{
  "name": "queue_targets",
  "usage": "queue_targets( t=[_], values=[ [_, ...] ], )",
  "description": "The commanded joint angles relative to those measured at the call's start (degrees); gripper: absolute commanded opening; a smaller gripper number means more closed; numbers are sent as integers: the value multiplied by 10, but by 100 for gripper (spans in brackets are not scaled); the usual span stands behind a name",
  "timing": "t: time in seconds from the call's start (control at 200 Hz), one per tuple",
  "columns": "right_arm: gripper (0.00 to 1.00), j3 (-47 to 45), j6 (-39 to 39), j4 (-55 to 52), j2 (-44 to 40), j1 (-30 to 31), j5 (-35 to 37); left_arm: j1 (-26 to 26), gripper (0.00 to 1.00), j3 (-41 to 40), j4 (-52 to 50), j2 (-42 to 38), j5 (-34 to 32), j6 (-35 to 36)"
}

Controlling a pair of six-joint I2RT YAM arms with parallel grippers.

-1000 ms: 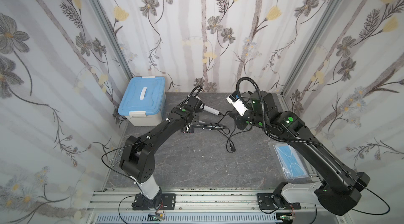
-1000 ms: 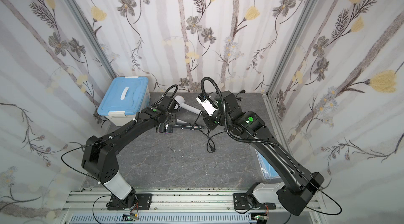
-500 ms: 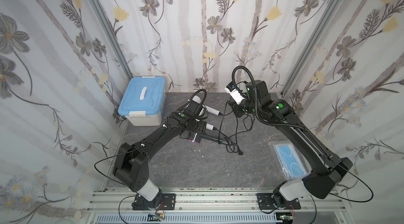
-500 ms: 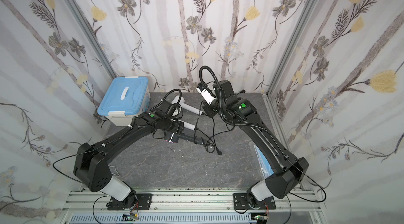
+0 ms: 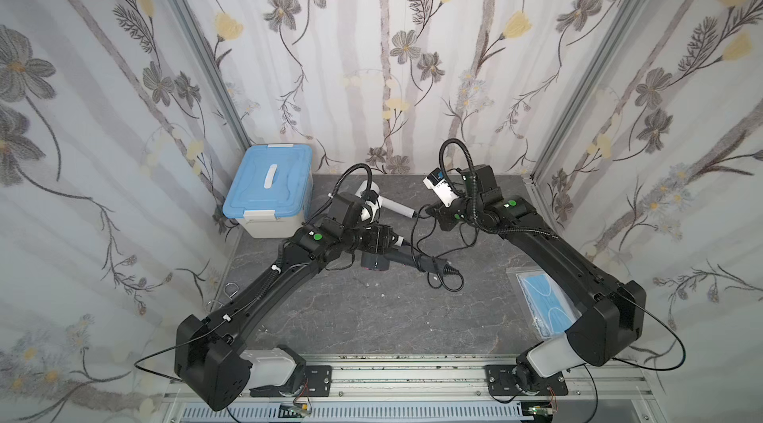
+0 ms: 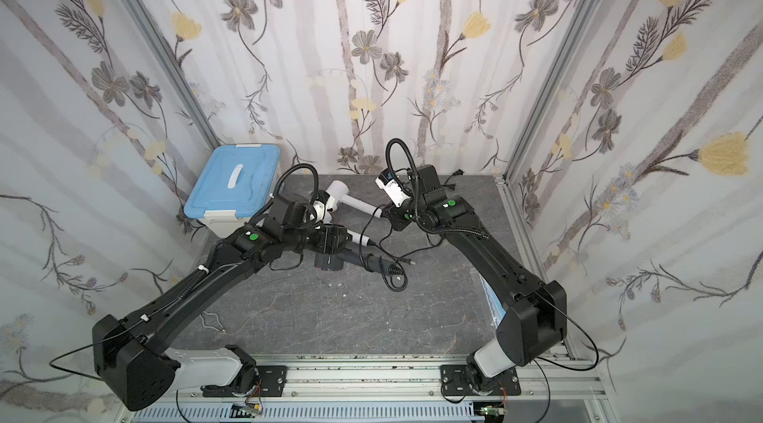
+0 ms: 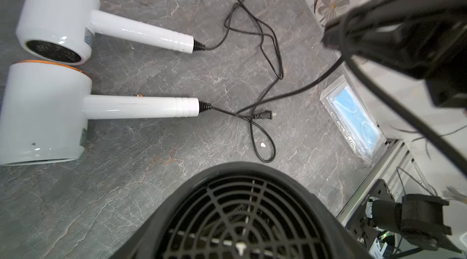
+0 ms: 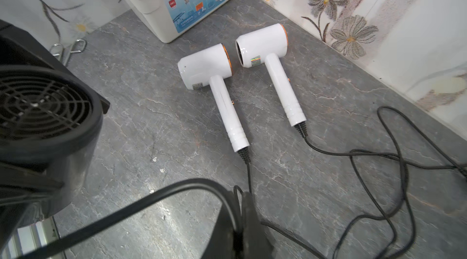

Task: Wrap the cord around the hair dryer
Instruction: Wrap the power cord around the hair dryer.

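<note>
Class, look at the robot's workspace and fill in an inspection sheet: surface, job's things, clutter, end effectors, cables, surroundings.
Surface: grey marbled table, a few pale crumbs.
Job's things: black hair dryer gripped at its head; thick cord trails off it, not yet wrapped.
Clutter: white dryer by the back wall, second white dryer beside it; blue-lidded box; mask packet; metal clip.
End effectors: left end effector shut on the black hair dryer; right end effector shut on the thick cord.
Cables: thin cords of both white dryers lie loose and crossing, unplugged.
Surroundings: floral walls on three sides; metal rail in front.
</note>
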Motion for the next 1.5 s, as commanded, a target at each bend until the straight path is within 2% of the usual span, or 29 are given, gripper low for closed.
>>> queue_targets(
  t=[0.0, 0.16, 0.285, 0.57, 0.644, 0.714, 0.924, 1.229, 1.494],
  values=[
    [0, -46, 33, 86, -14, -3, -74, 6, 0, 48, 37, -12, -47, -49],
    [0, -119, 67, 150, -38, -4, -128, 5, 0, 130, 11, -7, -100, -72],
    [0, -159, 82, 179, -63, -3, -141, 1, 0, 176, 0, -2, -162, -85],
    [0, -237, 115, 259, -110, -11, -208, -37, 0, 357, -122, 85, -253, -37],
    [9, -250, 127, 284, -115, -13, -229, -48, 0, 392, -143, 105, -268, -32],
    [21, -258, 138, 301, -116, -12, -242, -54, 0, 417, -155, 120, -274, -33],
    [50, -278, 157, 341, -108, -12, -255, -60, 0, 486, -188, 156, -262, -38],
    [56, -310, 170, 371, -81, -15, -257, -60, 0, 598, -268, 200, -284, -21],
    [54, -369, 204, 434, -62, -15, -260, -58, 0, 628, -277, 217, -286, -20]
  ],
)
